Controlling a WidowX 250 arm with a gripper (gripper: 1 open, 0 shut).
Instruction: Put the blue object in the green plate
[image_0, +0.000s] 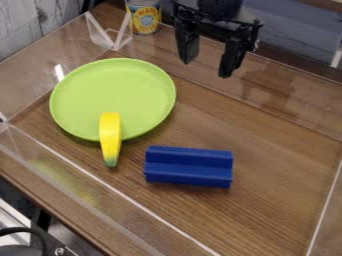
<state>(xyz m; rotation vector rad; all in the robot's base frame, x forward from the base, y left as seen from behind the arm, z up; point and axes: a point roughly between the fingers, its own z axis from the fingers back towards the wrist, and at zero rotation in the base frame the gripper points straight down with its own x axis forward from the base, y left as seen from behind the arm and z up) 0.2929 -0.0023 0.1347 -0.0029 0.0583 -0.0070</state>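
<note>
Black two-fingered hand (214, 52) hangs at the far side of the brown wooden bench (267, 110), fingers pointing down and standing apart, nothing between them. It is well clear of everything on the bench.

Deep blue rectangular block with a grooved top (189, 166) lies flat on the bench near the front edge, long side running roughly left to right across the view. It is just beside the round lime-green shallow plate (114, 95), lower right of it, not touching the rim. Task not yet begun as things lie: block untouched, plate without it.

Yellow banana-shaped piece (110, 138) rests across the plate's near rim, one end on the plate, the other end on the bench, close to the block's left end.

Risks, as I judge them:
- Grip axis. If the fingers come down along the block's long side instead of across the short one, the opening may not span it and the tips would land on top, pushing rather than grasping.
- The ridged top may give uneven contact; a shallow grasp could let the block tilt or slip on the lift.
- Banana piece is near the left end of the block. A descent off to that side could knock it.
- On placing, the banana piece takes up the near rim; a drop there could leave the block propped on it or half off the plate. The plate's far part looks the safer target.
- A transparent wall seems to edge the bench in front; low carries near it could clip.
</note>
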